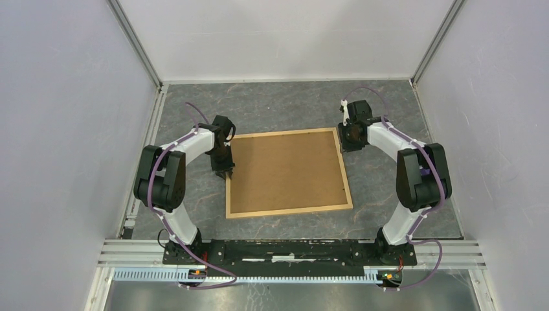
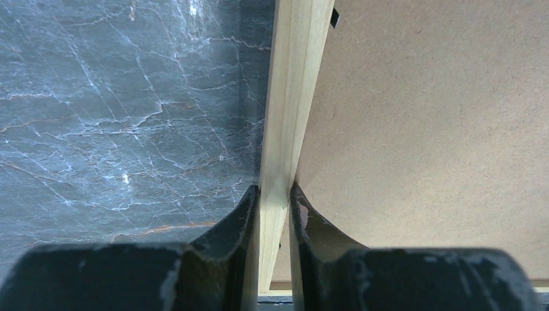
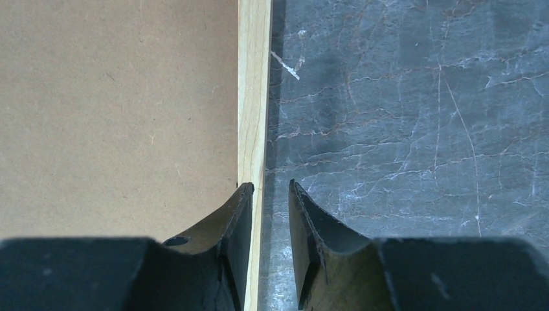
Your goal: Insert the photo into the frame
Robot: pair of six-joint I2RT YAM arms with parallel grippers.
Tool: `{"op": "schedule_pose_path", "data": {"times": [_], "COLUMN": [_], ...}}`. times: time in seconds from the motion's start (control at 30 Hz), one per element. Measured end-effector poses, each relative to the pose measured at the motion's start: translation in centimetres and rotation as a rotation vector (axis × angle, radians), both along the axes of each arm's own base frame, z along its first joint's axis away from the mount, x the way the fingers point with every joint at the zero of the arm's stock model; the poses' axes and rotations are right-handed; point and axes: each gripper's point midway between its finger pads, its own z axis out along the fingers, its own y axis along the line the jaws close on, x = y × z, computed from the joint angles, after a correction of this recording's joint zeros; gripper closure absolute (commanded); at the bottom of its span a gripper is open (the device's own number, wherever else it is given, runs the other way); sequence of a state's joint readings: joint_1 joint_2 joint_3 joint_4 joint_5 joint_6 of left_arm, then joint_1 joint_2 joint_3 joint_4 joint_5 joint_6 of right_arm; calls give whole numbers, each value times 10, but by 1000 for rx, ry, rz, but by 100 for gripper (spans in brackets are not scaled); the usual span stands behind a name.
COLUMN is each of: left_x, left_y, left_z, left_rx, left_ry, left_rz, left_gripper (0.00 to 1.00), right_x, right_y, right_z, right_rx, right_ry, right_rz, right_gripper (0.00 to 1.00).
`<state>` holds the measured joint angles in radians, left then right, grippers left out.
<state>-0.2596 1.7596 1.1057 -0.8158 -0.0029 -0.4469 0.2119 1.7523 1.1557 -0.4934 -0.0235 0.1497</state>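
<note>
The grey marbled worktop (image 1: 285, 107) carries the light-wood frame (image 1: 289, 210) lying flat at its middle, with a plain brown board (image 1: 285, 172) filling it. The left tool (image 2: 275, 194) is clenched on the frame's left rail. The right tool (image 3: 270, 191) straddles the right rail near the far corner, fingers apart, not pinching it.

The right gripper (image 3: 267, 194) straddles one light-wood strip of the frame (image 3: 254, 97), its fingers parted. One finger (image 3: 233, 227) sits at the strip's inner edge, over the brown board (image 3: 116, 116). The other stands clear of the strip above the grey marbled table (image 3: 414, 129), which shows through the gap.
</note>
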Motion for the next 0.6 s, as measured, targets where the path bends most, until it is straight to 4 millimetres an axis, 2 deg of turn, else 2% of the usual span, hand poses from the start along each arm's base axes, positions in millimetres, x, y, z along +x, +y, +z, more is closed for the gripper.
{"op": "schedule_pose_path", "data": {"times": [0.6], "left_x": [0], "left_y": [0], "left_z": [0], "left_rx": [-1], "left_ry": [1], "left_rz": [0], "left_gripper": [98], "right_x": [-8], "right_y": [7], "right_z": [-16], "right_rx": [34], "right_ry": [30], "right_rz": [27], "right_gripper": [68]}}
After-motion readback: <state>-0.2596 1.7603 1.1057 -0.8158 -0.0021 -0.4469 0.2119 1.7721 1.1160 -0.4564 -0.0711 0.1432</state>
